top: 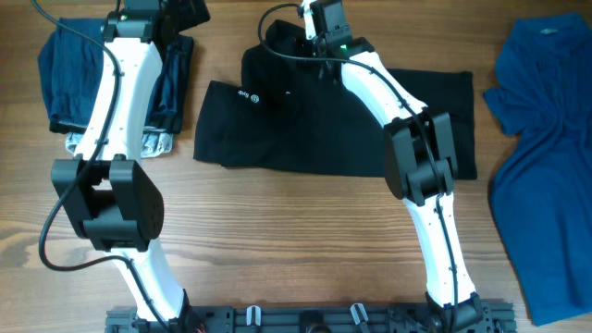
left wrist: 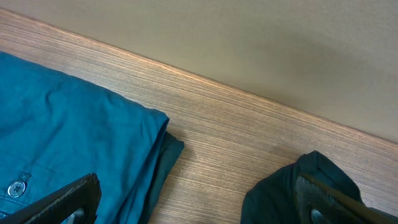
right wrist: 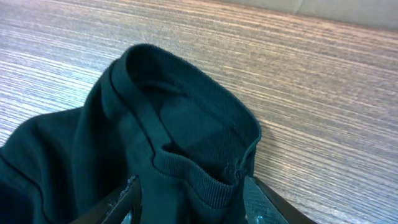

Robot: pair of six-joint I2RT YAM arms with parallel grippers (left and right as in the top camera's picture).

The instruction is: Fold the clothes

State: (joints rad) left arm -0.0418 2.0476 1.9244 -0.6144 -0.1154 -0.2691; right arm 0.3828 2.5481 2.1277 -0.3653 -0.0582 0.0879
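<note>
Polo collar edge [right wrist: 208, 99] sits inside right claw [right wrist: 193, 198], grip unclear; left claw [left wrist: 199, 202] spread wide

Bench [top: 305, 231]: wood-grain top, matt, fine straight streaks. Black polo shirt [top: 314, 129]: soft knit cloth, matt; its collar [right wrist: 205, 124] is ribbed knit. Blue shirt [top: 546, 139]: thin smooth cloth, creased, matt. Folded blue garment [left wrist: 62, 124]: woven cloth, with a glossy plastic-looking button [left wrist: 17, 186]. Arm shells [top: 125, 74]: smooth white plastic, slight gloss; joints [top: 421, 157] matt black.
</note>
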